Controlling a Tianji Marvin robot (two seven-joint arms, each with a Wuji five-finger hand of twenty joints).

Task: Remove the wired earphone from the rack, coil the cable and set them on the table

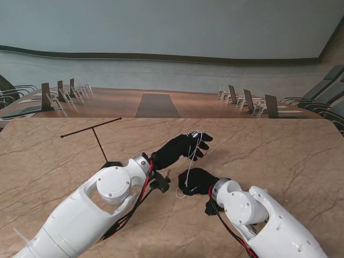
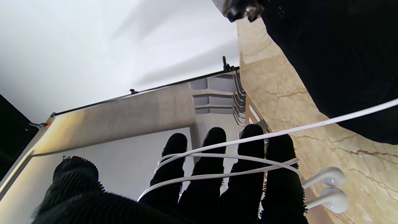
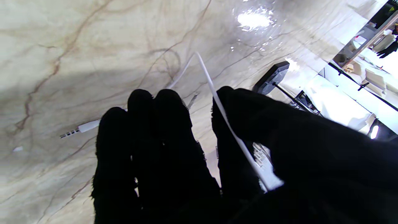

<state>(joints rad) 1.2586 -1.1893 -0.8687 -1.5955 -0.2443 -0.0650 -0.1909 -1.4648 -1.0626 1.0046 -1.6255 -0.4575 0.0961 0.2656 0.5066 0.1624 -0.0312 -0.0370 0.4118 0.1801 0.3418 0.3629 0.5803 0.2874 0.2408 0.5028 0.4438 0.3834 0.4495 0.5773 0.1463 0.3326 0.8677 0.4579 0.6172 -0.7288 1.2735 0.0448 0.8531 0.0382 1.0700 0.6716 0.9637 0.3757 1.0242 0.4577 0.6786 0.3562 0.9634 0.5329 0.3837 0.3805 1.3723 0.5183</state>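
Both white arms rise from the near corners toward the marble tabletop (image 1: 279, 156). My right hand (image 1: 198, 180) sits palm down near me, its fingers (image 3: 161, 124) pressed together, thumb and forefinger pinching the white cable (image 3: 230, 127); the plug (image 3: 81, 128) hangs in the air beside them. My left hand (image 1: 185, 146), just beyond, is turned edgewise, fingers (image 2: 214, 161) straight and close, several cable loops wound round them, two earbuds (image 2: 332, 186) hanging beside the hand. Farther left stands the thin black rack (image 1: 91, 131), bare
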